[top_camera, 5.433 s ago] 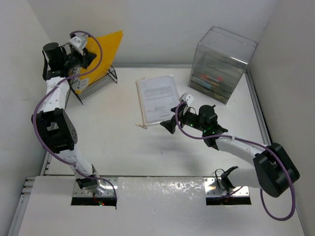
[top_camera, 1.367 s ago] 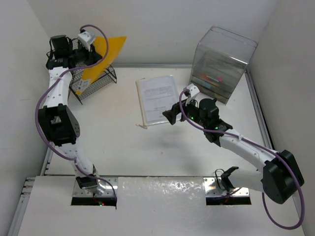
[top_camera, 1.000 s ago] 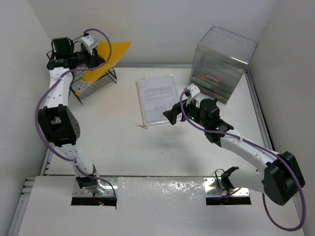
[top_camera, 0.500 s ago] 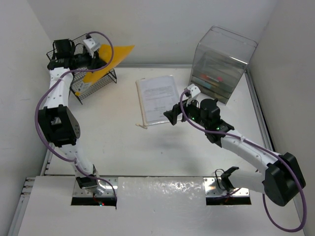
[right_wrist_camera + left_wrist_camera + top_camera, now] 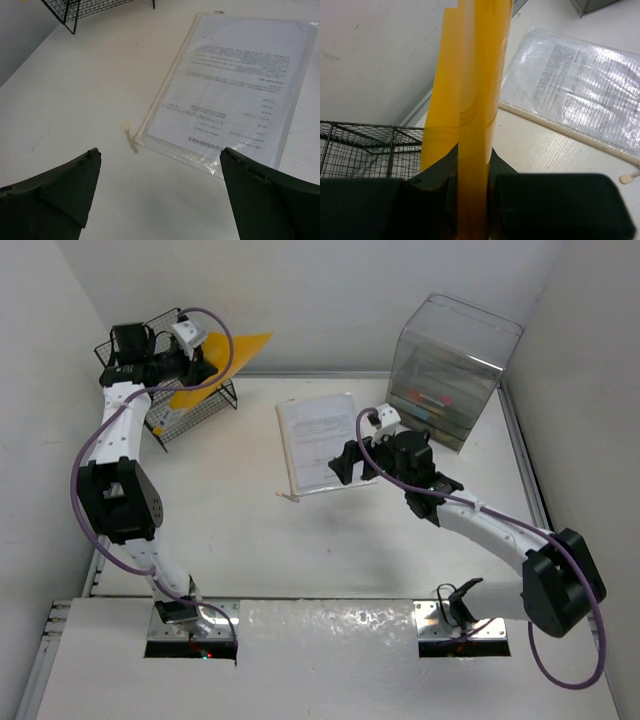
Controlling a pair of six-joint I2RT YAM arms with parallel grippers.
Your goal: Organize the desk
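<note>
Looking at the top view: left fingers (image 5: pixel 195 367) sit high over the far-left corner of the desk (image 5: pixel 230 510), clamped on a yellow folder (image 5: pixel 238 348) above a black wire rack (image 5: pixel 195 412). The folder tilts out toward the back wall (image 5: pixel 330 300). Right fingers (image 5: pixel 343 468) hang over mid-desk at the near right edge of a clear zip pouch (image 5: pixel 318 435), spread apart with nothing between them. The pouch lies flat with a printed sheet inside. A clear plastic drawer box (image 5: pixel 455 365) stands in the far-right corner, with coloured bits inside too small to tell. The desk is flat, white and matte with thin silver rails at the edges, and plain white walls enclose three sides.

Left wrist view: the fingers (image 5: pixel 550 205) pinch the folder (image 5: pixel 477 100) edge-on. It is glossy, translucent yellow plastic, two leaves visible. The desk (image 5: pixel 545 155) lies below and beyond the fingers, not touching them. Rack mesh (image 5: pixel 365 150) shows at lower left against the wall. The pouch (image 5: pixel 580 95) is at right, shiny, with a cream zip strip and a small pull tab (image 5: pixel 630 176).

Right wrist view: both black fingers (image 5: pixel 55 192) are wide apart and empty, with the desk (image 5: pixel 80 100) directly under them. The pouch's near corner and its pull tab (image 5: pixel 127 134) lie between the tips, lower down on the surface. The pouch (image 5: pixel 235 90) has a ribbed clear texture, and its text is unreadable. Rack legs (image 5: pixel 75 15) stand at the top left.
</note>
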